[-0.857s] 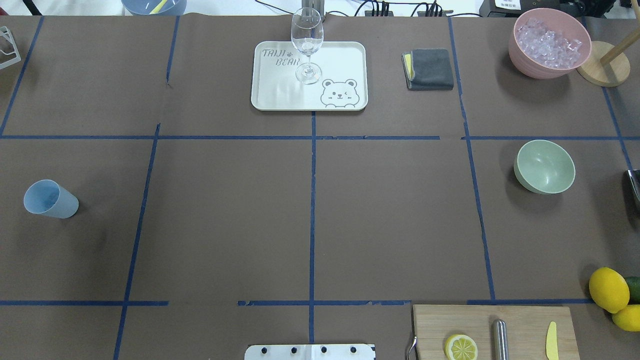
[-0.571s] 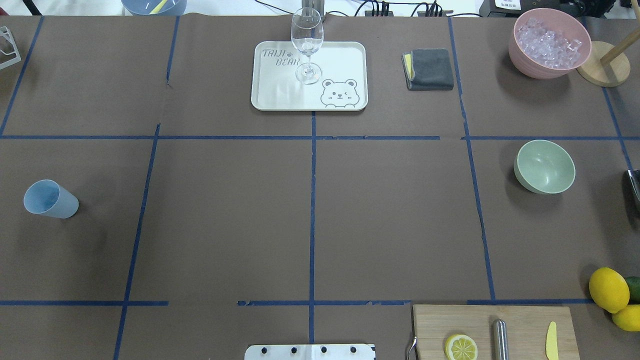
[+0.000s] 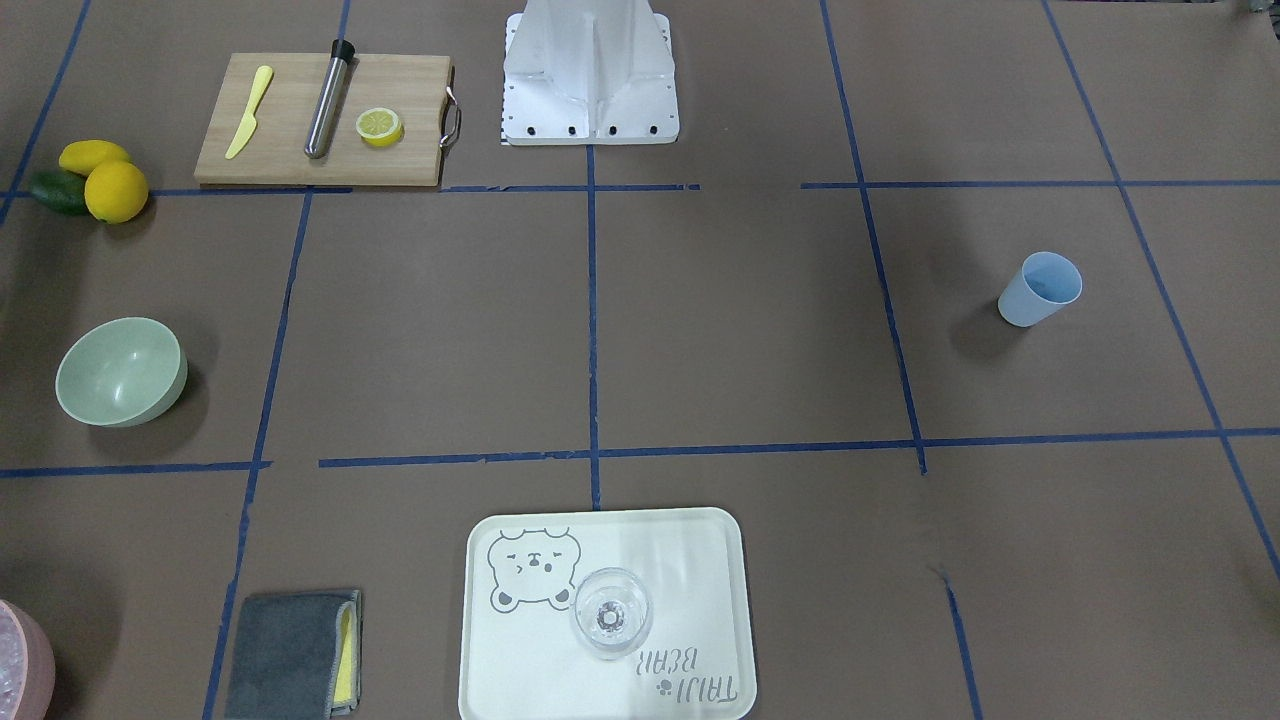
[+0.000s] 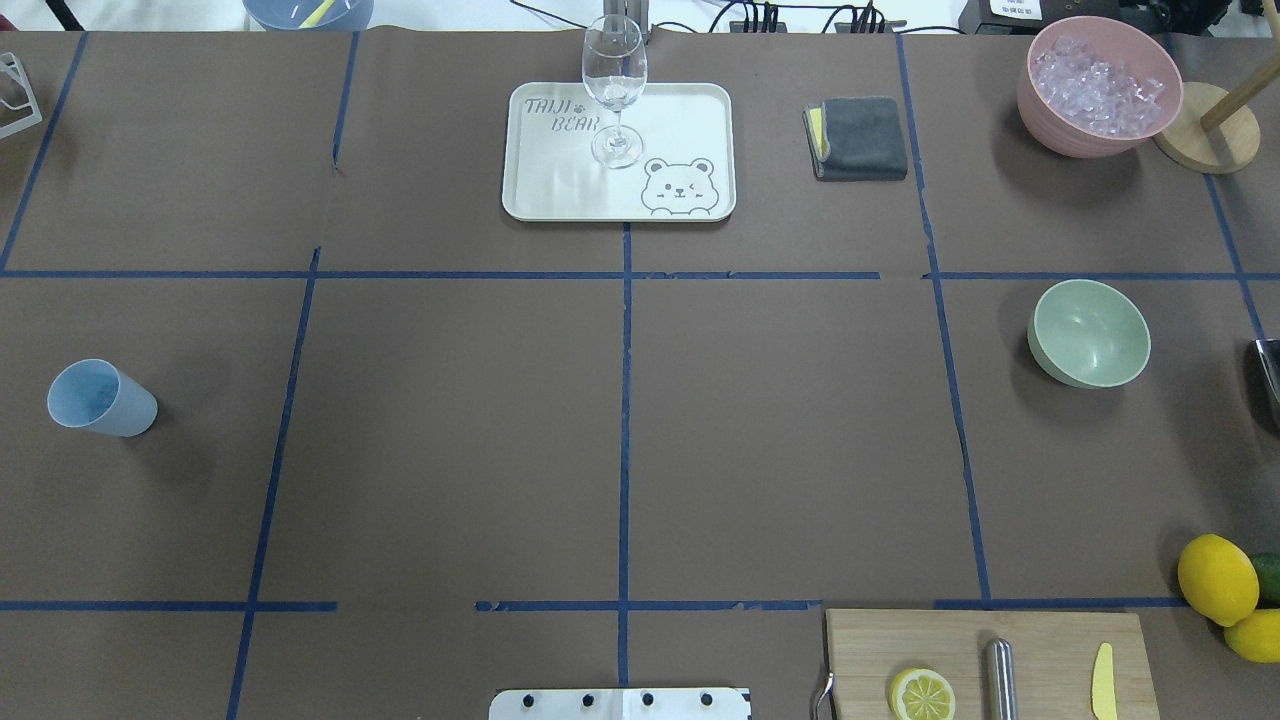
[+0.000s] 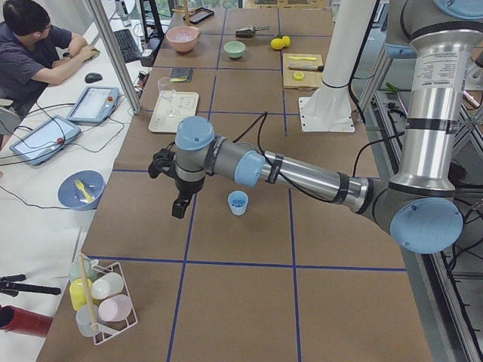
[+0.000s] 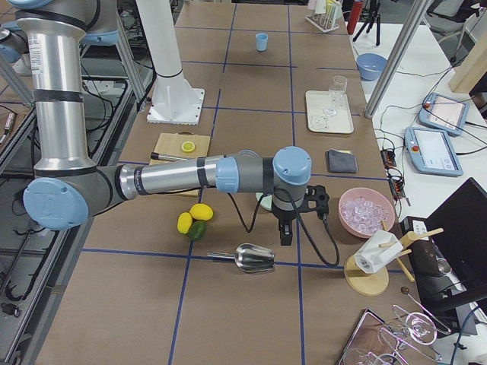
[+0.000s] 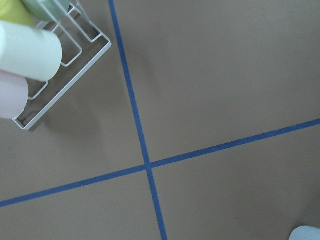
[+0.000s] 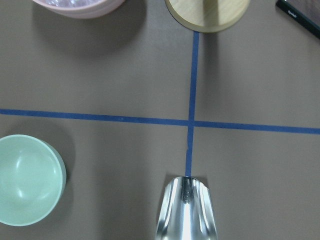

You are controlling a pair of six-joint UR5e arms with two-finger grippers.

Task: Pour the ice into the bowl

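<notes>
The sage-green bowl (image 4: 1090,333) stands empty on the table's right side, and it also shows in the front view (image 3: 120,372) and in the right wrist view (image 8: 27,180). No ice shows outside the pink container (image 4: 1040,110), which holds whitish, glassy pieces. My right gripper (image 6: 285,230) hangs above the table near the bowl and a metal scoop (image 6: 255,258). My left gripper (image 5: 179,210) hovers beside the light blue cup (image 5: 238,202). Both grippers show only in the side views, so I cannot tell whether either is open or shut.
A white tray (image 4: 560,190) carries a wine glass (image 4: 614,90). A grey cloth (image 4: 860,138) lies to the tray's right. A cutting board (image 4: 1040,640) with a lemon half, lemons (image 4: 1217,578), a wooden stand (image 4: 1205,125) and a cup rack (image 5: 102,298) ring the table. A person sits at a side desk.
</notes>
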